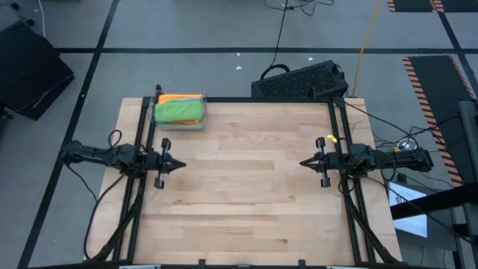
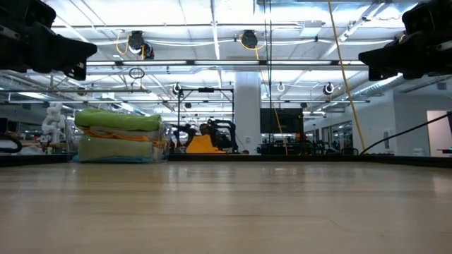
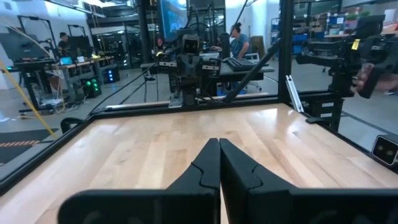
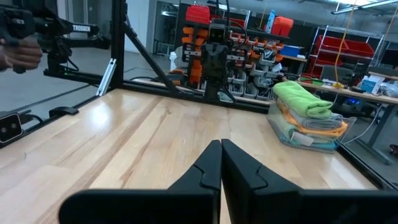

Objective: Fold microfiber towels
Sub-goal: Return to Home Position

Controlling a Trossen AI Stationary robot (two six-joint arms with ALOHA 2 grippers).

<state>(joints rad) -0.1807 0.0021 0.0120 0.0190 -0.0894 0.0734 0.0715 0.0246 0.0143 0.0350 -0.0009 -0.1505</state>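
The microfiber towels (image 1: 179, 110) lie folded in a stack at the table's far left corner, inside a clear bin (image 4: 309, 138); a bright green one (image 4: 302, 98) is on top, orange (image 2: 120, 133) and pale layers below. My left gripper (image 1: 181, 164) hovers shut at the table's left side, pointing level toward the middle, nearer than the stack. My right gripper (image 1: 304, 161) hovers shut at the right side, facing it. In each wrist view the fingers (image 3: 219, 163) (image 4: 221, 163) meet with nothing between them.
A large black case-like object lies just beyond the table's far edge. Black frame rails (image 1: 340, 142) run along the left, right and far sides. The bare wooden tabletop (image 1: 246, 179) spreads between the grippers. People show in the room beyond, in the left wrist view.
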